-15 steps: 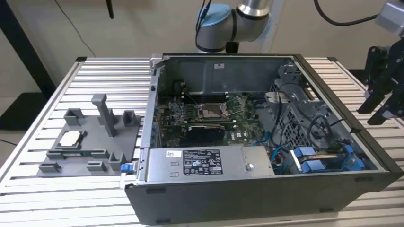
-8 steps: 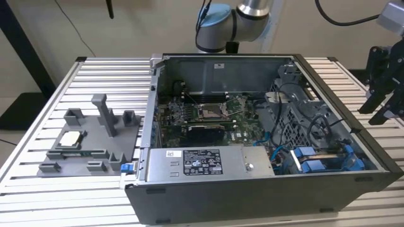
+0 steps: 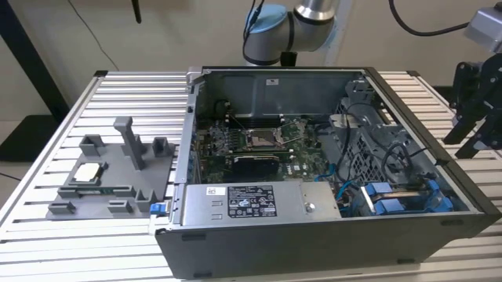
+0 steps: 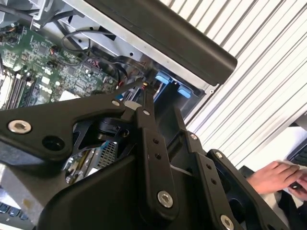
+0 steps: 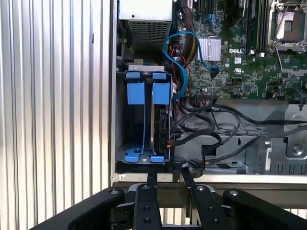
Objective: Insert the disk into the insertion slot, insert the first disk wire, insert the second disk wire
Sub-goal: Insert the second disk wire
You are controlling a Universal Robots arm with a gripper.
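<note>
I read my tool [image 3: 457, 147] as open and empty, hanging at the exterior view's right edge outside the case wall [image 3: 424, 141]; the disk [image 5: 161, 94] looks seated in the insertion slot [image 5: 120, 129], lower-left of the tool in that exterior frame, long axis running straight away from the fingers [image 5: 152, 178].

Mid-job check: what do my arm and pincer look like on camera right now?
The arm is a silver tube with a light-blue joint cap. The pincer is black, built of jointed links with silver bolts. A black cable loops near it.
</note>
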